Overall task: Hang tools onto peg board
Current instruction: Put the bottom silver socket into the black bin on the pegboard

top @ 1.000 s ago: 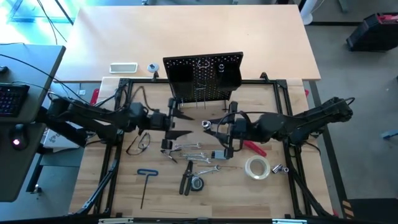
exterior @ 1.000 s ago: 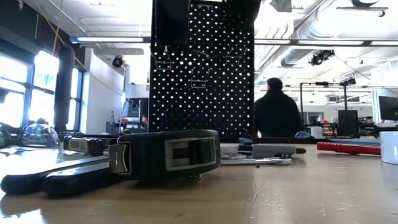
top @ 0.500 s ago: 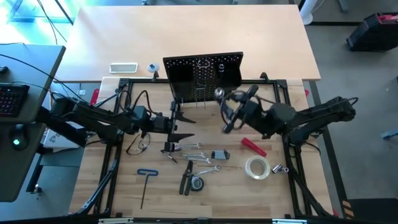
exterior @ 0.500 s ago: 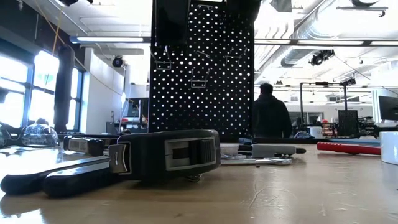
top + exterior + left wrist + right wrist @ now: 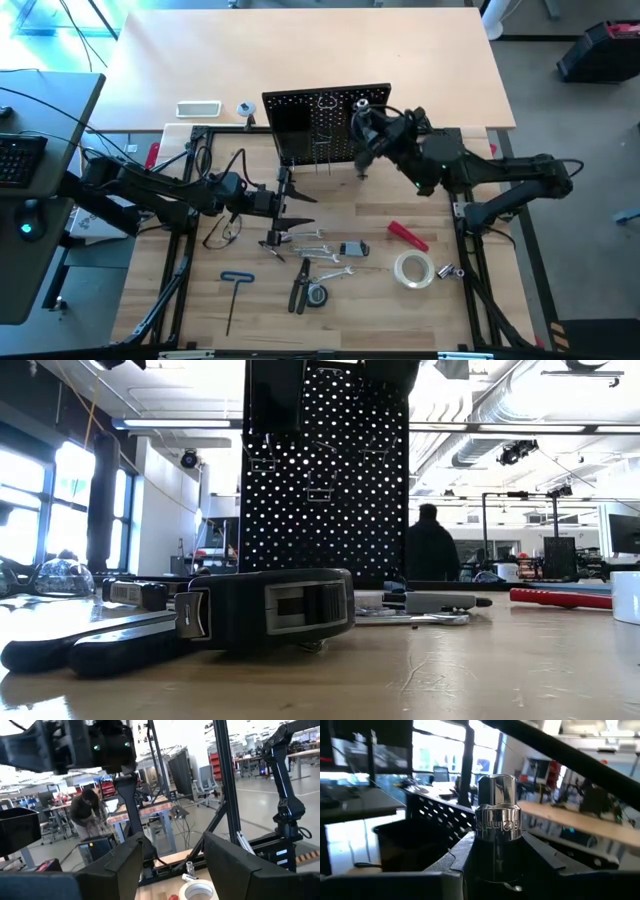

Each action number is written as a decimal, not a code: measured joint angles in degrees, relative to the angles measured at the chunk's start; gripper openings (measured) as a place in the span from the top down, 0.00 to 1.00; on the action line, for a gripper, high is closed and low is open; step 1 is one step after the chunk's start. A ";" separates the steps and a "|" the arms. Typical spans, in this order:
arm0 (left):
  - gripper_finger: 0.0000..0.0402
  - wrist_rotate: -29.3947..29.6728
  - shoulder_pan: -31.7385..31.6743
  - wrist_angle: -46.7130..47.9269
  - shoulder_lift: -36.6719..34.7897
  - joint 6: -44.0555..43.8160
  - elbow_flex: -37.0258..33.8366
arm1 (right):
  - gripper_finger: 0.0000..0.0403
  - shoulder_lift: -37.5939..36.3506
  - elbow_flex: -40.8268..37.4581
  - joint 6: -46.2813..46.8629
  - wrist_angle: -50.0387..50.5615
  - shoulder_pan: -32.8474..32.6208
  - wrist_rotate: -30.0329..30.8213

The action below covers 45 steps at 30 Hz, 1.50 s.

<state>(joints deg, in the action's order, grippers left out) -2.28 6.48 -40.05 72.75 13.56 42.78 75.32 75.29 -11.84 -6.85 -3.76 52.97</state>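
Observation:
The black peg board (image 5: 325, 120) stands upright at the table's far edge and also shows in the low view (image 5: 325, 490). My right gripper (image 5: 364, 128) is raised at the board's right part, shut on a chrome socket (image 5: 498, 810). My left gripper (image 5: 284, 210) hangs open over the table left of centre, near the silver wrenches (image 5: 305, 240), with nothing between its fingers (image 5: 125, 865). Safety glasses (image 5: 222, 231), a blue T-handle hex key (image 5: 235, 288), dark-handled pliers (image 5: 298, 291), a red-handled tool (image 5: 407, 236) and a clear tape roll (image 5: 413, 269) lie flat on the table. My right gripper pinches the socket's lower part (image 5: 497, 851) between its two fingers (image 5: 457, 862). The socket's chrome top stands out past the fingertips. The fingers lie about level, coming from the table's right side toward the board. The socket is lifted clear of the table.
A black bin (image 5: 405, 840) hangs on the peg board next to the socket. A tape measure (image 5: 265, 608) lies close to the low camera. A white slab (image 5: 198, 108) lies beyond the board. A person (image 5: 432, 550) stands in the room behind.
My right gripper has risen from over the table's middle and gone toward the far edge, up to the peg board's right part, swinging round to face the board. The socket has stayed between its fingers.

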 joint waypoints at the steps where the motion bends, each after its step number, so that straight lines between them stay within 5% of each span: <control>1: 0.52 0.00 -0.02 0.13 0.00 -0.02 0.00 | 0.72 0.01 0.00 1.27 1.18 0.76 -0.02; 22: 0.52 -0.12 -0.01 2.39 -0.02 -0.50 0.00 | 0.72 1.15 0.01 17.44 13.92 8.70 -1.22; 45: 0.52 -0.11 0.00 2.61 -0.02 -0.94 0.00 | 0.69 1.19 0.09 18.81 15.23 9.02 -1.06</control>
<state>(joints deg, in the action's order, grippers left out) -2.39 6.48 -37.44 72.73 12.62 42.78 76.51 75.37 6.97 8.38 5.26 51.91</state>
